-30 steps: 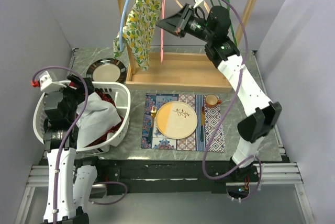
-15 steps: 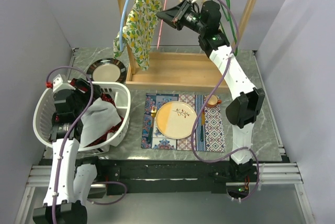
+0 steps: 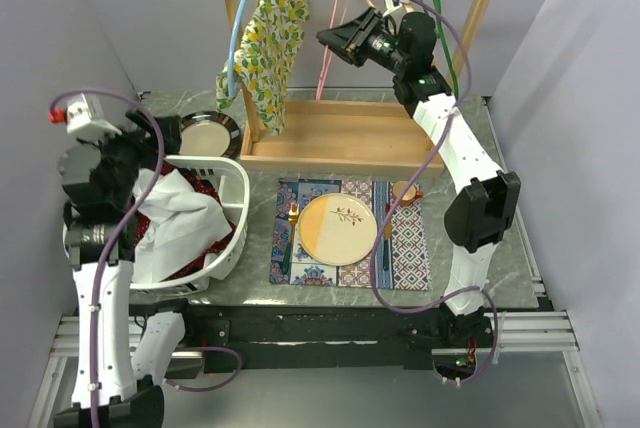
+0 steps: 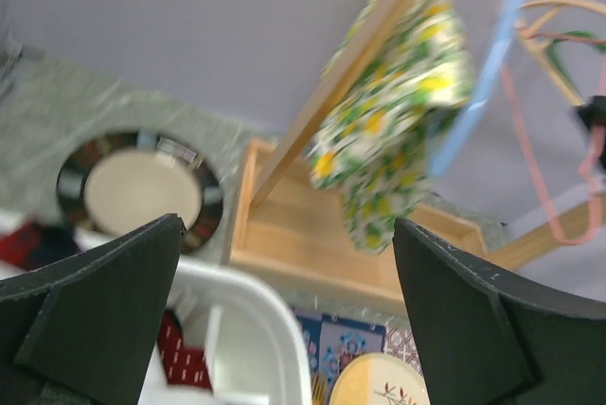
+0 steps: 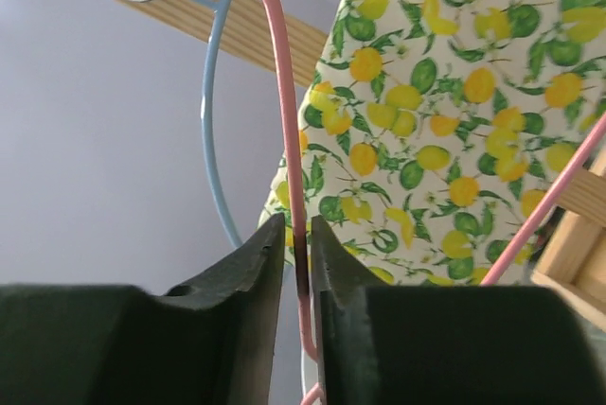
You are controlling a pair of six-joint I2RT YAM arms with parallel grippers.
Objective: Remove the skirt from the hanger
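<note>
Fingers (image 5: 237, 301) on the right gripper (image 5: 298, 235) nearly together round the pink hanger (image 5: 281, 93), grip unclear, left gripper (image 4: 286, 225) wide apart; skirt (image 5: 454, 121) looks light and floppy, grab its hem.

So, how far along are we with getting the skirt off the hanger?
Likely mostly done: the pink hanger hangs bare, and a white garment lies in the laundry basket near the open left tool. In hand: the right tool sits around the pink hanger's wire; whether it grips, I can't tell. Left: clear that tool away. A lemon-print garment is draped on the blue hanger.
</note>
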